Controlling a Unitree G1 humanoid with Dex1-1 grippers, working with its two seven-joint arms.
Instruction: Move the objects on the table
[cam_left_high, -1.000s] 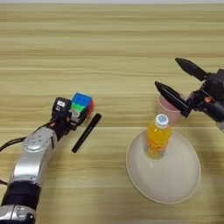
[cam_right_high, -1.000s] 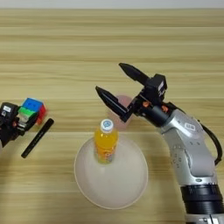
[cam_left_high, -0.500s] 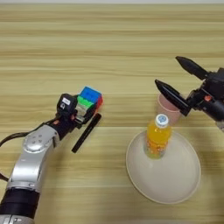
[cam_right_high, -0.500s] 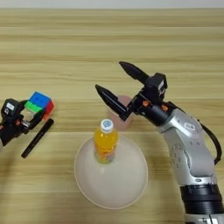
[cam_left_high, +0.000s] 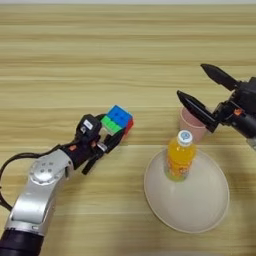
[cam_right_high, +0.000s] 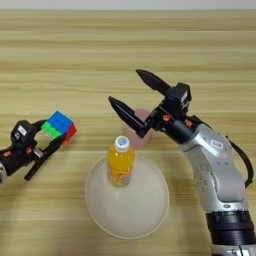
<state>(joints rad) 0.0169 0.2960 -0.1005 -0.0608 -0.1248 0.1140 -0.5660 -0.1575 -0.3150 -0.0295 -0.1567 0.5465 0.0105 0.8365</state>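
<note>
Just then, my left fingers (cam_left_high: 112, 134) were clamped on the multicoloured puzzle cube (cam_left_high: 117, 121), holding it tilted, blue face uppermost, over the counter (cam_left_high: 75, 60); whether it was clear of the wood I could not tell. A black marker pen (cam_right_high: 44, 156) lay slanted under those fingers, mostly hidden by them. My right fingers (cam_right_high: 131, 96) were spread wide apart and held nothing, one partly above a small pink cup (cam_left_high: 192, 125), the other pointing off to my left. The cup stood just behind the rim of the large round cream plate (cam_left_high: 200, 200). The small orange juice bottle (cam_left_high: 179, 156), white cap on, stood upright on the plate's far left part.
</note>
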